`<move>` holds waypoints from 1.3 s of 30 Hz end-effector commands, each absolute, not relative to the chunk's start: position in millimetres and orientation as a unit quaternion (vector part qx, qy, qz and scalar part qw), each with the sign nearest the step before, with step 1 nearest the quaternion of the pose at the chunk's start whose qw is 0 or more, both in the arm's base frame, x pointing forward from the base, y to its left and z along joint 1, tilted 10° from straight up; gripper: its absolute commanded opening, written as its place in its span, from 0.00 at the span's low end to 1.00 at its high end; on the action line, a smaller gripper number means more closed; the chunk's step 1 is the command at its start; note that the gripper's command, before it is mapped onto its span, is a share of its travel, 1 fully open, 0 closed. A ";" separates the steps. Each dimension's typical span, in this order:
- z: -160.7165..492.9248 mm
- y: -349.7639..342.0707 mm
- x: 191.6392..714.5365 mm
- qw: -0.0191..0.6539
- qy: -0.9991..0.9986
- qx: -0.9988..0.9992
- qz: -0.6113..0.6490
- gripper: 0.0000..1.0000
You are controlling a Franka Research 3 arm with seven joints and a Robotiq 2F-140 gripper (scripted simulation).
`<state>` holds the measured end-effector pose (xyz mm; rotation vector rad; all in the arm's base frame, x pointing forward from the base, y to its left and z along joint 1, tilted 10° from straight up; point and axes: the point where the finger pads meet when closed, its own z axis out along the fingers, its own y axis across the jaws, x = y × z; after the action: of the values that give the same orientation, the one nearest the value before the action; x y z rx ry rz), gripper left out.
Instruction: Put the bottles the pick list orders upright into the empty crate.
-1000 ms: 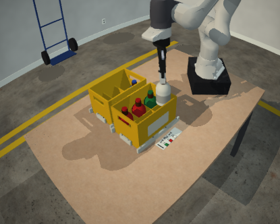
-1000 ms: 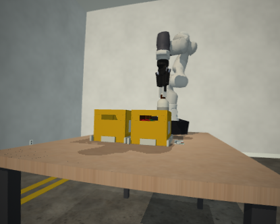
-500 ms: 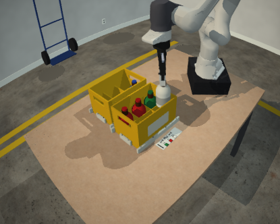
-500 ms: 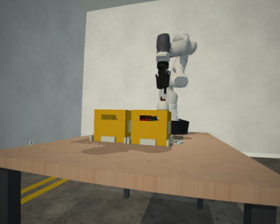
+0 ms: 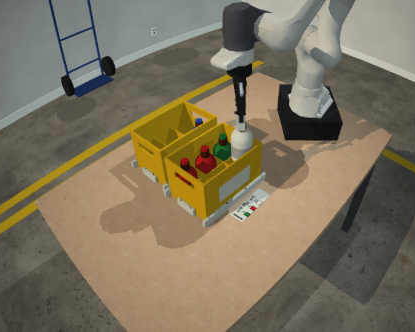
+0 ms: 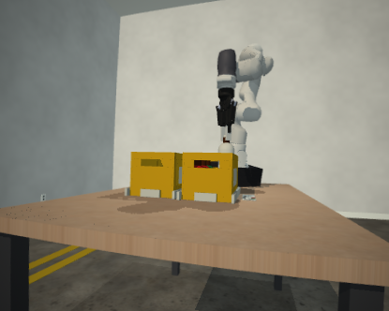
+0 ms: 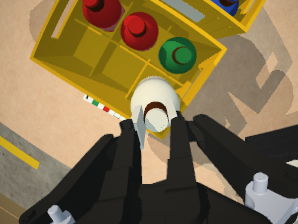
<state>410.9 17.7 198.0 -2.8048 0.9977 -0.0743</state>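
Observation:
The white bottle [image 5: 242,142] [image 6: 226,148] [image 7: 154,95] is upright, its lower part inside the near crate [image 5: 190,196] [image 6: 207,180], in the corner cell at the robot end on the pick-list side. My gripper [image 5: 241,123] [image 7: 155,112] is shut on its neck. The bottle's base is hidden. Two red bottles [image 5: 206,162] [image 7: 137,34] and a green bottle [image 5: 222,150] [image 7: 175,55] stand in the row beside the other crate [image 5: 147,159] [image 6: 156,180]. The pick list [image 5: 251,205] [image 7: 105,109] shows green, red and white marks; its numbers are too small to read surely.
A blue bottle [image 5: 199,122] [image 7: 228,6] shows in the far crate at the robot end. The two crates stand close side by side on the table [image 5: 176,280]. The robot's black base [image 5: 311,125] is behind them. Two cells beside the red bottles are empty.

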 end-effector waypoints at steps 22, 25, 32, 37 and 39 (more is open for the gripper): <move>178.9 20.9 418.4 0.083 0.331 -0.939 -0.033 0.00; 175.9 21.3 418.8 0.083 0.331 -0.939 -0.033 0.00; 171.0 22.0 419.4 0.083 0.331 -0.939 -0.033 0.00; 166.1 22.7 419.9 0.083 0.331 -0.939 -0.033 0.00; 164.1 22.9 420.2 0.083 0.331 -0.939 -0.033 0.00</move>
<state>414.7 22.5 163.5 -2.8049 0.9977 -0.0724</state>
